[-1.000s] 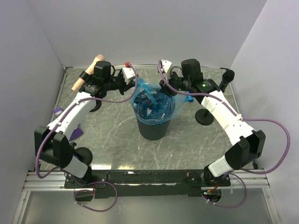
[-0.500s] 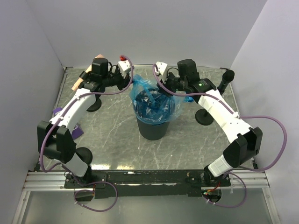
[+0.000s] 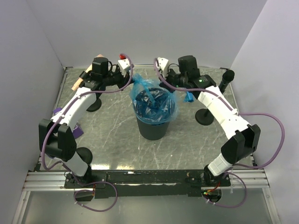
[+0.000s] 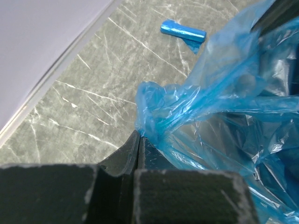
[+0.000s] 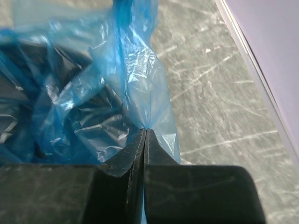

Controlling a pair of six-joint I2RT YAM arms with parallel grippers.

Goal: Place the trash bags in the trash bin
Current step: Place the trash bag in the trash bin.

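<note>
- Between my two grippers stands the trash bin, upright on the table, with the blue trash bag draped over its rim and sagging into its mouth.
- At my left gripper the jaws are pressed together. A bunched knot of the bag's film is pinched right at their tips.
- Ahead and to the right of those tips, the rest of the film spreads across the bin's dark opening.
- Beyond the left gripper, well apart from its tips, a small tight blue roll lies flat on the table, near the bag's far edge.
- My right gripper is clamped too, with no gap between the jaws. A pleat of film runs straight into the seam at the tips, so I read it as gripping the bag.
- Left of the right gripper's tips, the film hangs over the bin's black inside. To their right, marbled table runs to the wall.
- From overhead, each gripper holds its own side of the bag at the bin's far rim.
- Outboard of my right arm stands a black microphone stand, apart from the bin.
</note>
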